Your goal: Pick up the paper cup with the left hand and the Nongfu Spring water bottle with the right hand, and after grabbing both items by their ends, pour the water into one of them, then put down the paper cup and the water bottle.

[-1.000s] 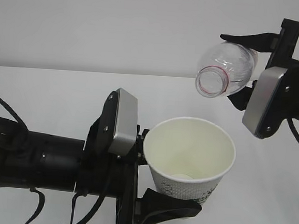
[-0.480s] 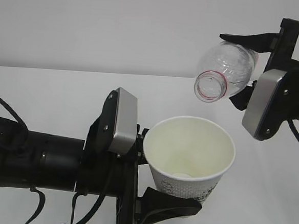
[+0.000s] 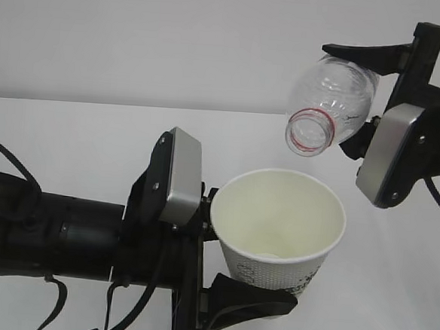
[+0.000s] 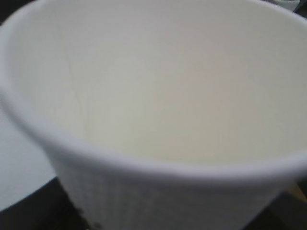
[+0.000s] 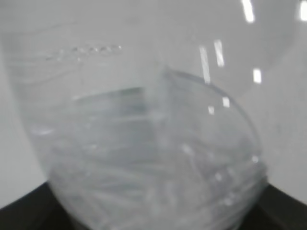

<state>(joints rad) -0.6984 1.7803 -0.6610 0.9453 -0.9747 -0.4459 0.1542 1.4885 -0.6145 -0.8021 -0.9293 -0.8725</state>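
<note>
The paper cup [image 3: 277, 231] sits upright in the left claw [image 3: 232, 260], clamped low on its wall between the black fingers [image 3: 248, 301], with the mouth open and facing up; it hangs above the white surface [image 3: 71, 139], not resting on it. In the left wrist view the cup's pale inside [image 4: 158, 91] fills the picture, and no pool shows there. From the exterior view a small pale patch lies at the bottom of the cup, which may be a little water, though I cannot tell for sure.

The Nongfu Spring water bottle [image 3: 330, 103] is pinched near its base end by the right claw [image 3: 364, 96], tipped over so its red-ringed open neck points down and toward the camera, above the cup's far rim and well apart from it. No stream shows between neck and cup. The right wrist view shows only clear ribbed plastic [image 5: 144, 158], blurred, and the bottle looks empty or nearly so.

So both pick-ups are done and the bottle stands in a pouring tilt. Judging by the dry gap and the empty-looking bottle, the pour is at its end or yields nothing. What is left: righting the bottle, lowering both things to the surface, and spreading both claws to let go.
</note>
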